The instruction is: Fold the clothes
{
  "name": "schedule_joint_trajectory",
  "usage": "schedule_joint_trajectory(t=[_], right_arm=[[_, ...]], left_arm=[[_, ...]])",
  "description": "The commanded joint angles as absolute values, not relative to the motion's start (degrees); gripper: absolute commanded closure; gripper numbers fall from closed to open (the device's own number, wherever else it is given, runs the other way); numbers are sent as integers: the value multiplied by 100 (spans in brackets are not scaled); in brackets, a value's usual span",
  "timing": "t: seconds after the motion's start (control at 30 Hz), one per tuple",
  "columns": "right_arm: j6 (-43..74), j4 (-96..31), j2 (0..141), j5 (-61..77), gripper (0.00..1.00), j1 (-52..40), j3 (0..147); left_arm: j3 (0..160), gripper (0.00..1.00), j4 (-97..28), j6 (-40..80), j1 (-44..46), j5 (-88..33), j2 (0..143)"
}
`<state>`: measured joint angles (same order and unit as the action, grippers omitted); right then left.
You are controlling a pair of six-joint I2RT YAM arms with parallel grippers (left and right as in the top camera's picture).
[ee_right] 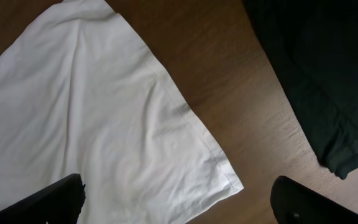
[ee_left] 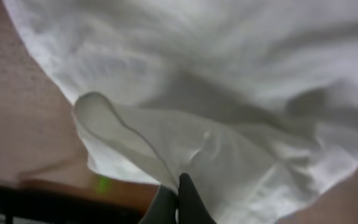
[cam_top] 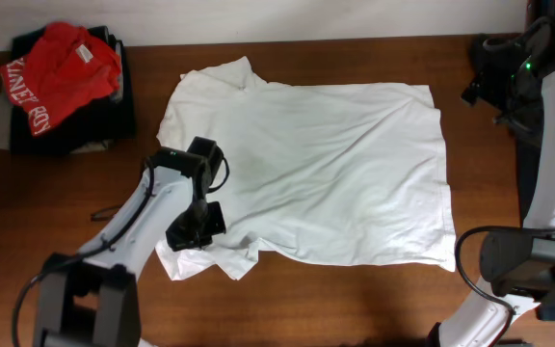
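Task has barely begun, as far as the layout shows. The white T-shirt (cam_top: pixel 335 173) lies spread open across the middle of the table (cam_top: pixel 85 212), sleeves at the left end, hem at the right, wrinkled in places but w/ no fold laid in it. The left gripper (cam_top: pixel 193 231) sits on the near-left sleeve (cam_top: pixel 215 262). Its wrist view shows the fingers (ee_left: pixel 191 208) pressed together w/ a ridge of white cloth pinched btwn them, and the fabric bunched up just above the wood. That reads as the start of a first fold, prob. bringing that sleeve in over the body. The right gripper (ee_right: pixel 179 196) hangs above the shirt's hem corner (ee_right: pixel 225 177), apparently the far-right one. Its jaws are wide apart w/ nothing in them and it isn't touching the cloth. A dark garment (ee_right: pixel 316 74) lies to the right of that corner, apart from the shirt. At far left a red shirt (cam_top: pixel 61 72) tops a pile of dark clothes (cam_top: pixel 114 125), well apart from the work. Left to do is approx. everything: both sleeves in, sides over, then the length doubled and the creases flattened.
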<state>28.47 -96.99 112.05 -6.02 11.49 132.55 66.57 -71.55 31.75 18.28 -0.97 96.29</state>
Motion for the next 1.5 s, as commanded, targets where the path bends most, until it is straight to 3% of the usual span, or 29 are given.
schedule_joint_trajectory(t=[0.0,1.37,1.4,1.47], right_arm=[[2884,-9727,11063,-714,1,1166,13340],[2882,-9727,11063,-714,1,1166,13340],[2882,-9727,11063,-714,1,1166,13340],[2884,-9727,11063,-714,1,1166,13340]], left_arm=[[6744,99,-7306,3179,2010,-23,9448],[6226,99,-8388,3579,2974,-252,9448],[6226,96,-8405,3579,2974,-252,9448],[6226,70,-8412,3518,2974,-248,9448]])
